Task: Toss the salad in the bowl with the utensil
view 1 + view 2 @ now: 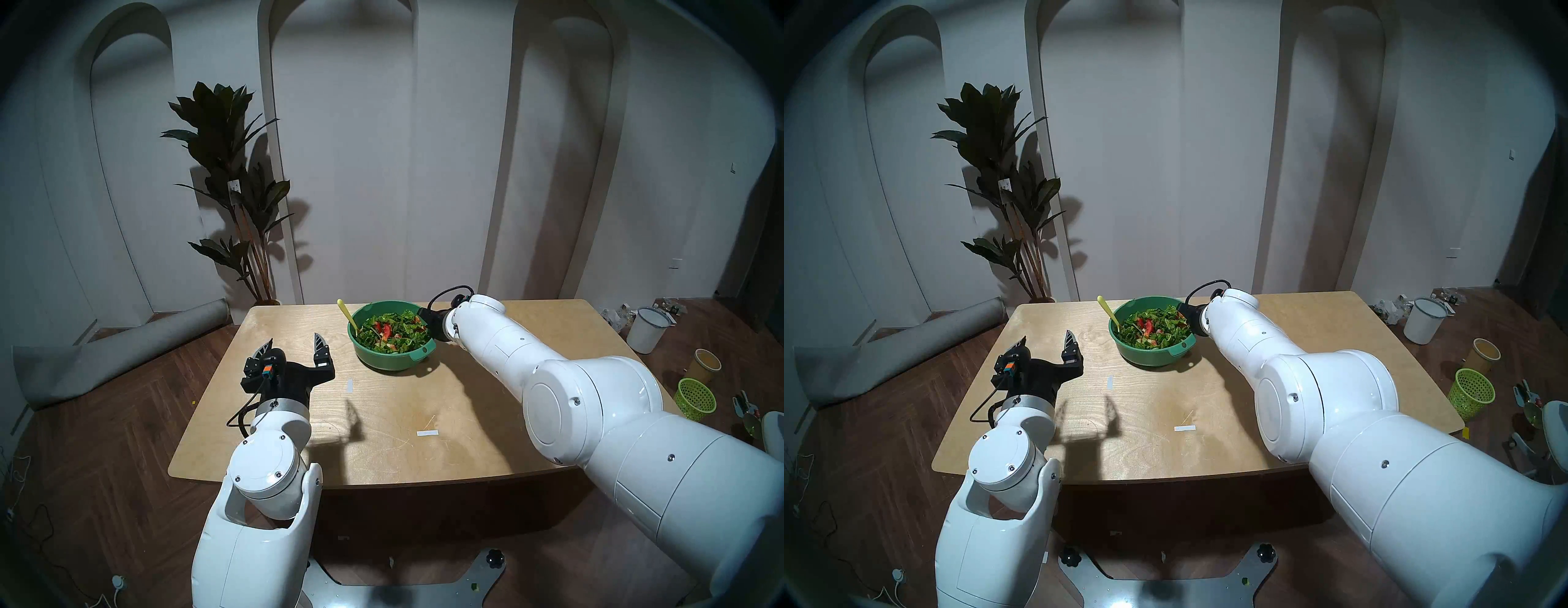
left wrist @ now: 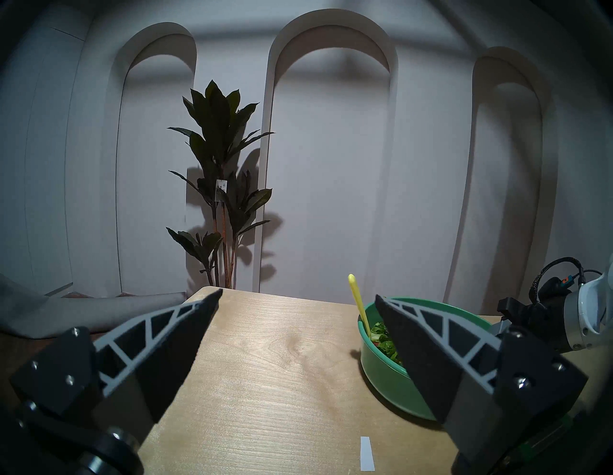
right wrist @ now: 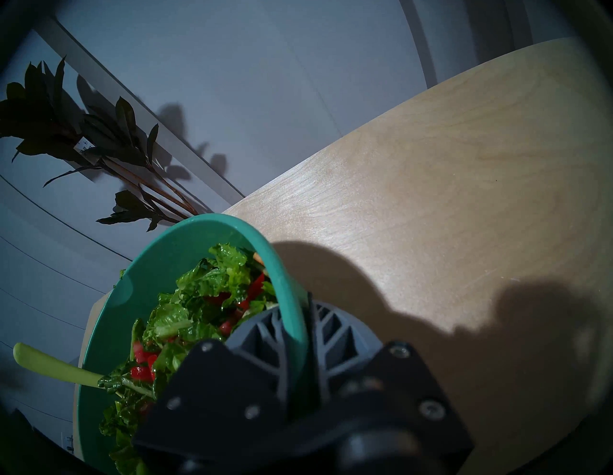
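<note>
The teal-green bowl (image 1: 382, 361) stands at the back middle of the wooden table (image 1: 382, 424), filled with salad (image 1: 390, 333) of lettuce and tomato. The yellow-green utensil (image 1: 347, 316) leans in the bowl's left side, its handle sticking up and out, with nothing holding it. My right gripper (image 3: 297, 308) is shut on the bowl's right rim (image 3: 288, 298), one finger inside and one outside. My left gripper (image 1: 293, 342) hovers open and empty, left of the bowl. In the left wrist view the bowl (image 2: 381, 374) and utensil (image 2: 358, 305) sit partly behind the right finger.
Two white tape strips (image 1: 350, 385) (image 1: 427, 433) lie on the table. A potted plant (image 1: 237, 191) and a rolled mat (image 1: 127, 352) are beyond the left edge. On the floor to the right are a white bucket (image 1: 649, 329), a yellow cup (image 1: 706, 365) and a lime mesh basket (image 1: 695, 399).
</note>
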You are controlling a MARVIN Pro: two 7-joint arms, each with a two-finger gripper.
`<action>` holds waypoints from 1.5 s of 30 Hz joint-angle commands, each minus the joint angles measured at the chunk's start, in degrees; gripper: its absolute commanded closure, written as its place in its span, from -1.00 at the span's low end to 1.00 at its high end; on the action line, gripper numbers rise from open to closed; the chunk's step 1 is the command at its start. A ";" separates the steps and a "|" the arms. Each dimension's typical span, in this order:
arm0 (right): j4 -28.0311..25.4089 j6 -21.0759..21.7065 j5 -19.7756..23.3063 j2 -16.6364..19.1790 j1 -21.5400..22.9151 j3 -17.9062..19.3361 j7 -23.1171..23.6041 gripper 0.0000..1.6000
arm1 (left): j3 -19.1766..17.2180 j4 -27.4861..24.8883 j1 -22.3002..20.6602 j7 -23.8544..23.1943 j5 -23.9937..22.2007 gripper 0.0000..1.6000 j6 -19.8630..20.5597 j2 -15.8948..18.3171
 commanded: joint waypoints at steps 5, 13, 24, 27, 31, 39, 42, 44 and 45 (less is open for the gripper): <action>-0.14 -1.66 0.19 0.17 3.18 0.05 1.24 0.64 | -0.08 -1.50 -0.32 -0.03 -0.19 -1.00 -0.21 0.10; 0.45 -1.98 0.20 0.19 3.47 -0.01 1.48 0.64 | -0.16 -1.33 -0.78 -0.06 -0.58 -1.00 0.47 0.19; 0.89 -2.12 0.20 0.19 3.68 -0.04 1.58 0.64 | 0.33 5.40 -8.89 -2.33 -1.25 -1.00 0.19 1.10; 0.95 -2.10 0.20 0.19 3.70 -0.05 1.57 0.64 | 1.27 6.59 -10.31 -3.30 -0.26 -1.00 0.46 1.59; 1.04 -2.08 0.19 0.19 3.73 -0.06 1.56 0.64 | 2.67 7.81 -12.29 -4.97 1.58 -1.00 1.48 2.58; 1.19 -2.05 0.19 0.19 3.80 -0.08 1.55 0.64 | 3.58 10.73 -16.47 -8.43 2.22 -1.00 4.62 1.65; 1.24 -2.06 0.19 0.19 3.83 -0.08 1.55 0.64 | 3.73 12.46 -18.38 -10.07 2.05 -1.00 5.51 1.53; 1.27 -2.06 0.19 0.19 3.84 -0.08 1.55 0.64 | 3.55 13.48 -19.34 -11.21 1.65 -1.00 5.89 1.23; 1.30 -2.06 0.19 0.19 3.85 -0.09 1.55 0.64 | 3.39 14.14 -20.09 -11.92 1.44 -1.00 6.34 1.11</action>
